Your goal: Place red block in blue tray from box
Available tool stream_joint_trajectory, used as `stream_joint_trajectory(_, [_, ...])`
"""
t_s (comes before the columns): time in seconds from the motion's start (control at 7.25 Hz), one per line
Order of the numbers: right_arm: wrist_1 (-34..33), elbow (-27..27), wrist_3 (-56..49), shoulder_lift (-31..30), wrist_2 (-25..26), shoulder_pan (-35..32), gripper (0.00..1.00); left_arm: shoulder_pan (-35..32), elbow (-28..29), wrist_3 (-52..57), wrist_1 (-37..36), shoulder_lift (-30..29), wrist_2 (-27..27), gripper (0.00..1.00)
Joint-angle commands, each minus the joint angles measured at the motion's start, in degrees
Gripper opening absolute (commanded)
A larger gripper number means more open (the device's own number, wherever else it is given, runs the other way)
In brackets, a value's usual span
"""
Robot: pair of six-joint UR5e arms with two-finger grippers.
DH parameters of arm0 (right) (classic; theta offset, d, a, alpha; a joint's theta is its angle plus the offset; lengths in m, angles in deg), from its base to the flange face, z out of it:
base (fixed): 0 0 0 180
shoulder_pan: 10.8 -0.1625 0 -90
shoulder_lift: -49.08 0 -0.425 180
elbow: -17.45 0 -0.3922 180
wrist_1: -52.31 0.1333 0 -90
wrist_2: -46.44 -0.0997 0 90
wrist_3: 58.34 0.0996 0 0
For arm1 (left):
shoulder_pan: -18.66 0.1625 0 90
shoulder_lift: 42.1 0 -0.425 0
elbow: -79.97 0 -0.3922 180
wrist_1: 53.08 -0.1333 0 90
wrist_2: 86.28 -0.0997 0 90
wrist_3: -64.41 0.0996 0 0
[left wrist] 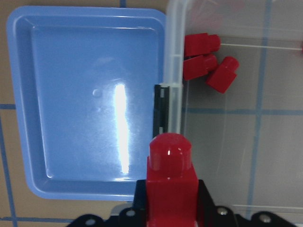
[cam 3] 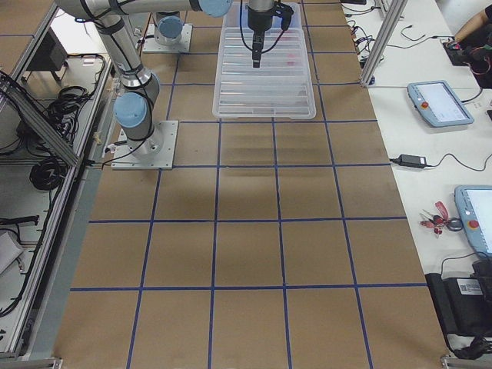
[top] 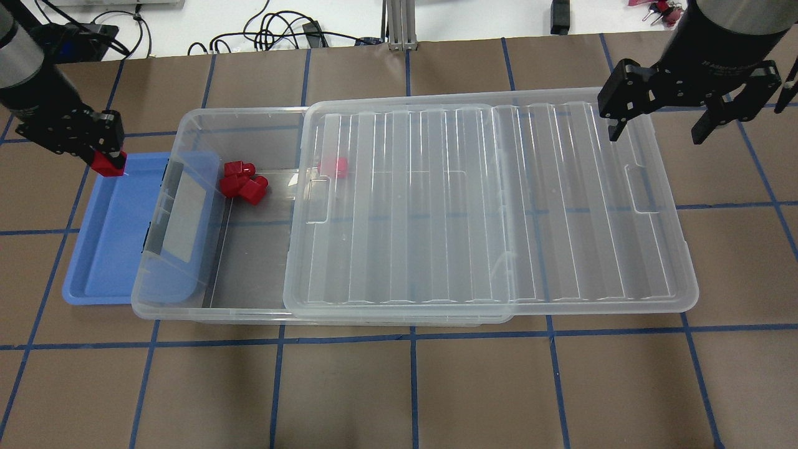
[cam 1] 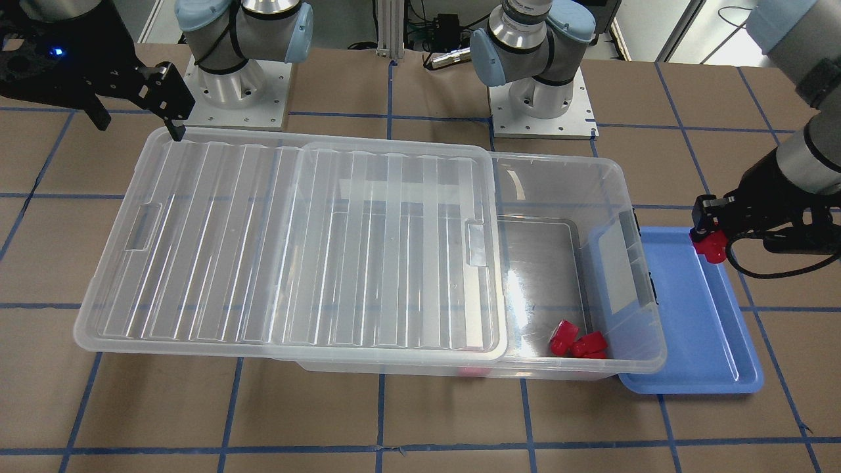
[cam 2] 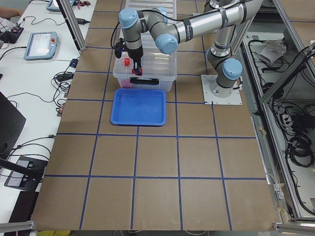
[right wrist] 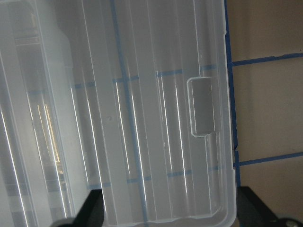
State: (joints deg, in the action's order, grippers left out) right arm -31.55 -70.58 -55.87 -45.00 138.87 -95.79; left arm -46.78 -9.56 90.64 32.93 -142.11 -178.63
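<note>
My left gripper (top: 105,156) is shut on a red block (top: 110,164) and holds it above the edge of the blue tray (top: 103,249). The wrist view shows the block (left wrist: 170,177) upright between the fingers, with the tray (left wrist: 85,94) below. The tray lies beside the open end of the clear box (top: 249,121). The box's ribbed lid (top: 486,206) is slid toward my right. Three red blocks (top: 243,182) lie in the uncovered part, and another (top: 337,166) lies under the lid's edge. My right gripper (top: 659,125) is open and empty above the lid's far right corner.
The tray (cam 1: 696,328) is tucked partly under the box's overhanging rim (cam 1: 631,276). The two arm bases (cam 1: 236,98) stand on the robot's side of the box. Brown table (top: 399,386) with blue tape lines lies all around.
</note>
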Motion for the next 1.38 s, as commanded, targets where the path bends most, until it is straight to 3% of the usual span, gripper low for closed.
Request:
stream_joint_trajectory(0.0, [-0.2,-0.2,0.2,-0.1,-0.2,0.0,1.00,2.9,-2.3,4.9,-4.4,-4.6,0.0,0.00])
stream_joint_trajectory(0.28, [-0.3,-0.5,0.2,-0.1,-0.1,0.0,1.00,3.5,-5.4,8.5,-11.1,-7.9,0.0,0.00])
stream_joint_trajectory(0.55, [-0.3,-0.5,0.2,-0.1,0.0,0.0,1.00,5.3,-6.5,8.9,-11.2,-10.6,0.2,0.00])
stream_joint_trajectory(0.97, [-0.4,-0.5,0.2,0.0,-0.1,0.0,1.00,5.4,-14.2,9.8,-25.4,-13.0,0.1,0.00])
stream_joint_trajectory(1.24, [-0.2,-0.6,0.0,0.0,-0.1,0.0,1.00,5.5,-15.1,9.8,-27.4,-14.2,0.0,0.00])
